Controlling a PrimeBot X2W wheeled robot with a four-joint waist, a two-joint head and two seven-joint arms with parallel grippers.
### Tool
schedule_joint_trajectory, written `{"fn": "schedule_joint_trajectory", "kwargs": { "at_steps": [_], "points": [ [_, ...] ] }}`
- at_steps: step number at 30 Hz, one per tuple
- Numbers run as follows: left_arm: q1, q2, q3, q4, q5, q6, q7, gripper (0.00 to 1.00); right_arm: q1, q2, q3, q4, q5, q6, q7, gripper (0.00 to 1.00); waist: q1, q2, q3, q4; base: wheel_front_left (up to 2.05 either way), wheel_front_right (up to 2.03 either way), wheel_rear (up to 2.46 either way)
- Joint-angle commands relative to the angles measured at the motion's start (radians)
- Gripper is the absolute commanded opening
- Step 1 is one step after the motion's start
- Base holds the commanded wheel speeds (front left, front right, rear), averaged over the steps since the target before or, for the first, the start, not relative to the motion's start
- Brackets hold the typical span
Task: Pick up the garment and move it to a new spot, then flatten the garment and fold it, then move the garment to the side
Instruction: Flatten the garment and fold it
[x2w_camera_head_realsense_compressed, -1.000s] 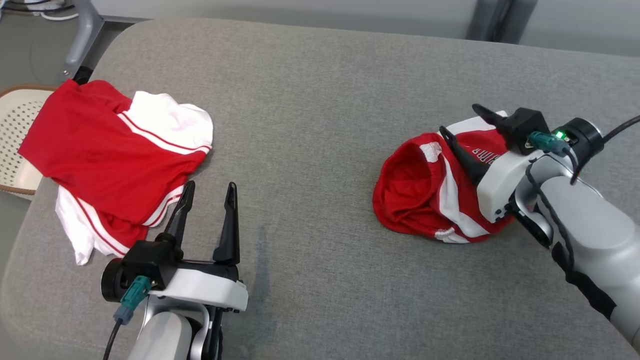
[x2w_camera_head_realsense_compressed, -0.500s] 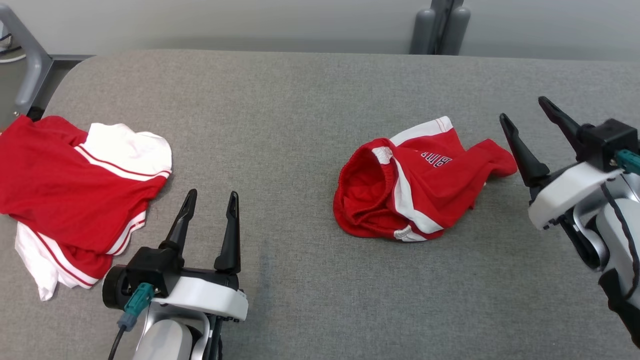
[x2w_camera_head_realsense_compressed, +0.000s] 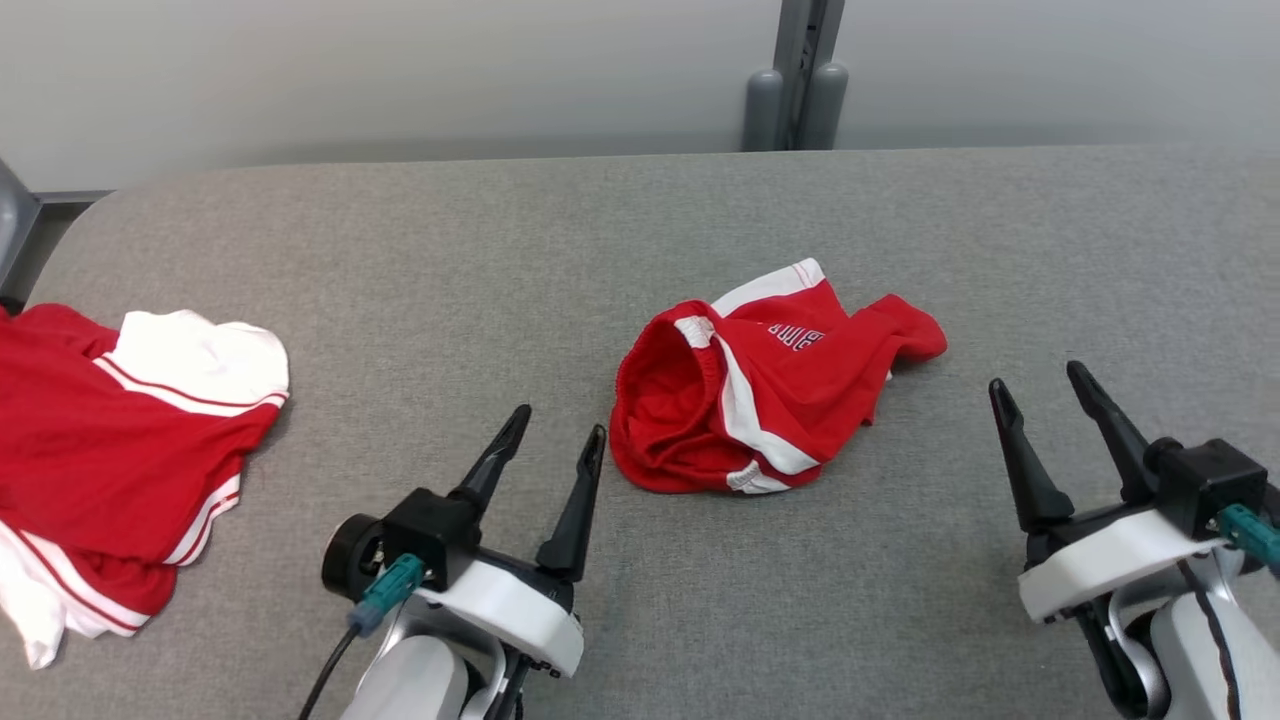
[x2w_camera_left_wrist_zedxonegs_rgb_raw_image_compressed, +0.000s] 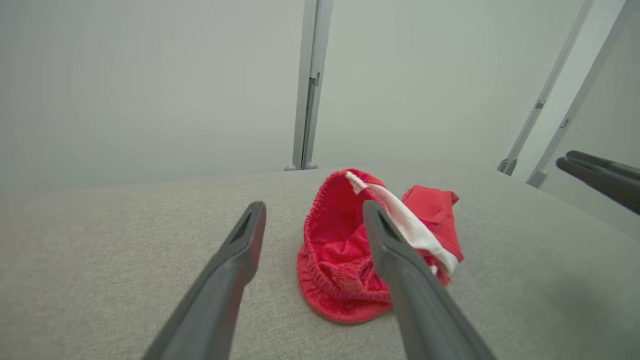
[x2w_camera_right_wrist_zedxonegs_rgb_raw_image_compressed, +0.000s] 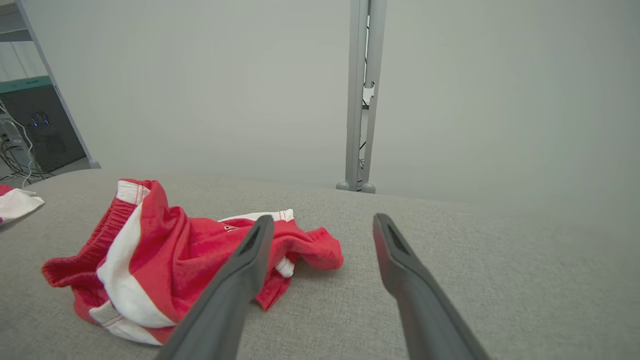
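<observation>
Garment (x2w_camera_head_realsense_compressed: 770, 400) crumpled on bench (x2w_camera_head_realsense_compressed: 500, 250); left gripper (x2w_camera_head_realsense_compressed: 560, 420), right gripper (x2w_camera_head_realsense_compressed: 1035, 377) flank it, both wide open, empty; likely staged for flattening.

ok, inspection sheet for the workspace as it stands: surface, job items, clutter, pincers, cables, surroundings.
Surface: grey fabric-covered table, rounded corners.
Job's things: crumpled red shorts with white side stripes, mid-table, unheld, waistband gaping toward the robot's left.
Clutter: red-and-white shirt, rumpled at the table's left edge.
Pincers: left pincer and right pincer both open, empty, flanking the shorts without touching them.
Cables: teal-plugged cable at the left wrist; teal plug at the right wrist.
Surroundings: grey upright post behind the table, pale wall.
</observation>
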Motion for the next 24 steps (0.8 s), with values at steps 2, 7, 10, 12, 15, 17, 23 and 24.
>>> {"fn": "schedule_joint_trajectory", "kwargs": {
  "at_steps": [2,7,10,12,15,17,23,24],
  "points": [
    [-0.057,0.004,-0.057,0.068,-0.027,-0.017,0.0,1.0,0.056,0.041,-0.031,-0.039,-0.027,0.0,-0.005,1.0,0.0,-0.0001,-0.004,-0.04,0.0,0.0,0.0],
    [-0.127,0.004,-0.143,0.18,-0.064,-0.032,0.0,1.0,0.089,0.077,-0.032,-0.068,-0.046,0.0,-0.005,1.0,0.0,-0.0001,0.006,-0.089,0.0,0.0,0.0],
    [-0.177,0.004,-0.188,0.258,-0.086,-0.027,0.0,1.0,0.095,0.085,-0.027,-0.077,-0.05,0.0,-0.005,1.0,0.0,-0.0001,0.02,-0.122,0.0,0.0,0.0],
    [-0.208,0.004,-0.203,0.301,-0.094,-0.016,0.0,1.0,0.094,0.09,-0.026,-0.081,-0.05,0.0,-0.005,1.0,0.0,-0.0001,0.029,-0.14,0.0,0.0,0.0],
    [-0.243,0.004,-0.214,0.354,-0.104,-0.005,0.0,1.0,0.09,0.093,-0.029,-0.085,-0.048,0.0,-0.005,1.0,0.0,-0.0001,0.042,-0.16,0.0,0.0,0.0],
    [-0.268,0.004,-0.218,0.389,-0.097,0.005,0.0,1.0,0.086,0.096,-0.031,-0.087,-0.047,0.0,-0.005,1.0,0.0,-0.0001,0.048,-0.17,0.0,0.0,0.0],
    [-0.319,0.004,-0.222,0.487,-0.11,0.028,0.0,0.24,0.077,0.104,-0.03,-0.09,-0.046,0.0,-0.005,1.0,0.0,-0.0001,0.062,-0.189,0.0,0.0,0.0],
    [-0.325,0.004,-0.224,0.496,-0.118,0.026,0.0,0.0,0.077,0.105,-0.032,-0.091,-0.046,0.0,-0.005,1.0,0.0,-0.0001,0.064,-0.19,0.0,0.0,0.0]
  ]
}}
